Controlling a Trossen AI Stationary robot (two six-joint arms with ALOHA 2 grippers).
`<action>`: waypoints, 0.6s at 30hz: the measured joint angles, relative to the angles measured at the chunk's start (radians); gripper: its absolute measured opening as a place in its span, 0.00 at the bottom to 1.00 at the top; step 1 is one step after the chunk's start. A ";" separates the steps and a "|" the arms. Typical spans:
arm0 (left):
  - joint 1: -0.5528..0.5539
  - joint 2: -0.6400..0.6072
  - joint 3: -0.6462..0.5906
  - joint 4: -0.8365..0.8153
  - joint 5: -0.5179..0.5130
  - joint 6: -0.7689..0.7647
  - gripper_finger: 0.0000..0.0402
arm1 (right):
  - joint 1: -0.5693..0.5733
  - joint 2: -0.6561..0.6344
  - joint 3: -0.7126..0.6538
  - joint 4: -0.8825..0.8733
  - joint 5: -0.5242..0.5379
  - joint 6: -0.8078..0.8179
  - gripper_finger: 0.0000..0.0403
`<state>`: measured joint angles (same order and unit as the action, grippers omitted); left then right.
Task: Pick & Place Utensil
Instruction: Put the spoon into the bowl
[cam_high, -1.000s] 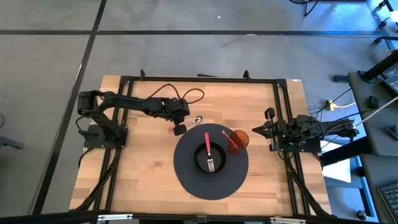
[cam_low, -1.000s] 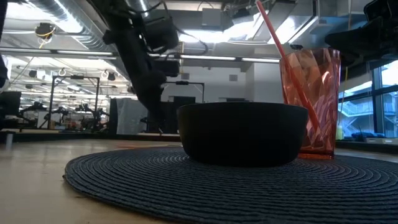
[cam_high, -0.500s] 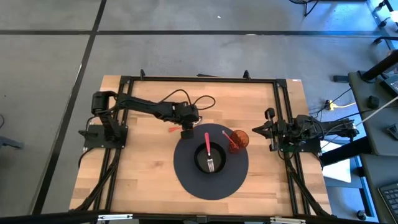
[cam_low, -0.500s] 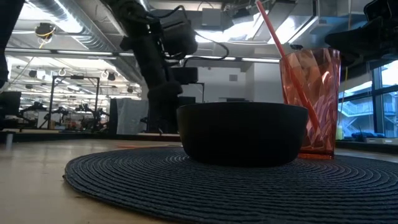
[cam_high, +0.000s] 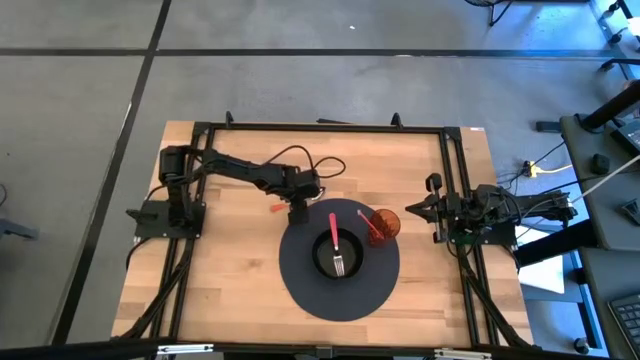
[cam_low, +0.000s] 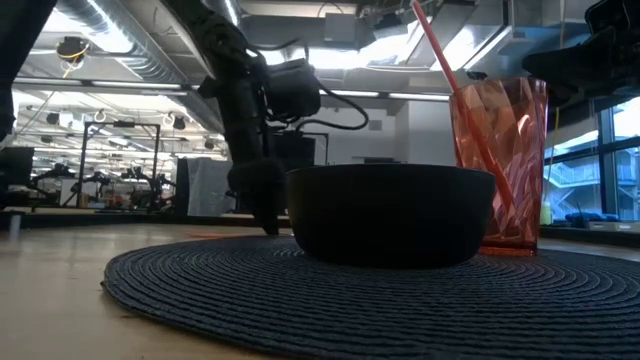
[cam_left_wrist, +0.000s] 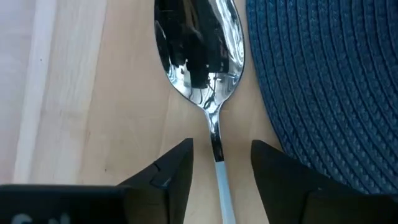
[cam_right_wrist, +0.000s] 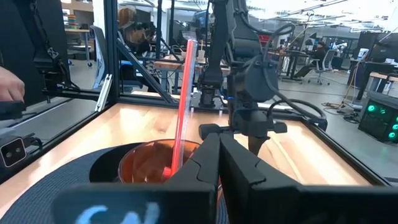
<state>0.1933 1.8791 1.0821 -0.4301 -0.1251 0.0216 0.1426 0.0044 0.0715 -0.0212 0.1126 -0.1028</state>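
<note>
Spoon (cam_left_wrist: 202, 56) lies flat on the wooden table (cam_high: 230, 290), just beside the edge of the round dark placemat (cam_high: 305, 295), bowl end pointing away from the left wrist camera. Your left tool (cam_left_wrist: 217, 168) is low over the handle, fingers (cam_left_wrist: 171, 171) apart, one on each side of the thin neck, holding nothing yet. In the high view the left tool (cam_high: 297, 208) sits at the mat's far-left rim, with the red handle end (cam_high: 276, 209) sticking out beside it.

Right tool (cam_right_wrist: 217, 163) is parked at the right side of the table, fingers pressed together, nothing in it.

On the mat: black bowl (cam_low: 390, 215) with a red-handled fork (cam_high: 336, 245) in it, and an orange cup (cam_low: 502, 165) with a red straw (cam_low: 455, 85) just beside the bowl.

Risks from here:
- Handle is thin and lies flat on wood. Close too high and the fingers slip over it; too low and the tips dig into the table.
- Grip point is near the neck, so the spoon could pivot and droop once lifted.
- One finger is close to the mat edge; it could catch the weave and drag the mat, bowl and cup along.
- Carrying toward the bowl, a swinging spoon could clip the straw or tip the cup.
</note>
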 joint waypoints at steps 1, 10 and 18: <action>0.004 0.004 0.000 0.000 0.001 0.000 0.39 | 0.000 0.000 0.000 0.000 0.000 0.000 0.03; 0.044 0.014 -0.002 0.003 0.060 -0.025 0.27 | 0.000 0.000 0.000 -0.001 0.000 -0.002 0.03; 0.054 0.011 -0.037 0.043 0.027 0.013 0.03 | 0.000 0.000 0.000 -0.002 0.000 -0.002 0.03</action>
<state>0.2478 1.8904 1.0449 -0.3874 -0.0977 0.0350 0.1429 0.0043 0.0715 -0.0231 0.1123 -0.1047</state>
